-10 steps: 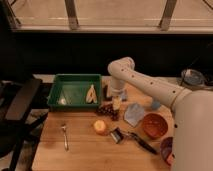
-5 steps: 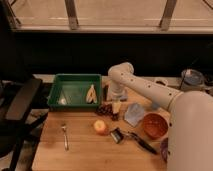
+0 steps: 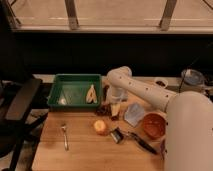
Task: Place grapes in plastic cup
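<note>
The grapes (image 3: 103, 109) lay as a dark, lumpy cluster on the bench (image 3: 85, 152), just off the near right corner of the green tray (image 3: 55, 98). The pincer (image 3: 114, 107) was down at bench level right beside them, on their right, close enough that touching and merely adjacent could not be separated. Whether the pincer was wide, narrow or already gripping the bunch could not be told, since it merged with the dark fruit below the pale wrist.

A crumpled sheet lay a little further right, pale blue and translucent, near the pincer but apart from it. The orange bowl (image 3: 144, 124) was just right of the sheet. A round orange fruit (image 3: 100, 126) sat in front of the grapes, nearer the bench's front edge, and a fork (image 3: 65, 136) lay well to the left.

By the look of it, the step in hand was the grasp: the grapes were not yet lifted. The next move would call for a secure hold on the soft cluster, a lift clear of the bench, then a carry to centre over the cup mouth before letting go, without nudging the light cup.
</note>
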Motion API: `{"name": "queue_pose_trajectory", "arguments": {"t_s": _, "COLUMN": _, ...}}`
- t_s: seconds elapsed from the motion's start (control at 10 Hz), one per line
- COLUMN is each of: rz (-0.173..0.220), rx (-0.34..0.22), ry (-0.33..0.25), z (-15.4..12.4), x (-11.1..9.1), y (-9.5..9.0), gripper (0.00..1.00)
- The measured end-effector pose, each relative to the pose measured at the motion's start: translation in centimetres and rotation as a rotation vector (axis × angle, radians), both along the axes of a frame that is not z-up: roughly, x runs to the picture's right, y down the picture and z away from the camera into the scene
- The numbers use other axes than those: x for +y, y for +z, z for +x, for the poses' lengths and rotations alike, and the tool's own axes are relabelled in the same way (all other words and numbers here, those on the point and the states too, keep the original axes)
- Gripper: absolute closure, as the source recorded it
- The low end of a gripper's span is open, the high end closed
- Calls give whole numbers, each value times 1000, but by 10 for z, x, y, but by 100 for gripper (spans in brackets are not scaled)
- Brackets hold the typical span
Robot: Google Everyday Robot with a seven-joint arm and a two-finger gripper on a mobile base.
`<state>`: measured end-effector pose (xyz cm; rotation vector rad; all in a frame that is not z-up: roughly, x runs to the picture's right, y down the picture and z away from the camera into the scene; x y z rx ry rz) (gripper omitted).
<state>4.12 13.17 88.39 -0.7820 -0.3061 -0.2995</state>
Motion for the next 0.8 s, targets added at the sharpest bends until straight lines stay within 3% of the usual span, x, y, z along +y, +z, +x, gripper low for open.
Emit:
{"name": "queue_pose_trajectory", "arguments": {"t_s": 0.2, "rz": -12, "rx": -10, "ry": -20, "z": -4, "x": 7, "y": 1, "gripper": 86}}
{"name": "queue_pose_trajectory", "arguments": {"t_s": 0.4, "rz": -14, "rx": -13, "ry": -27, "z": -4, "x": 10, "y": 0, "gripper": 99}}
{"name": "queue_pose_trajectory", "arguments": {"t_s": 0.8, "rz": 39, "rx": 3, "ry": -4, "z": 6, "x": -25, "y": -28, "gripper": 100}}
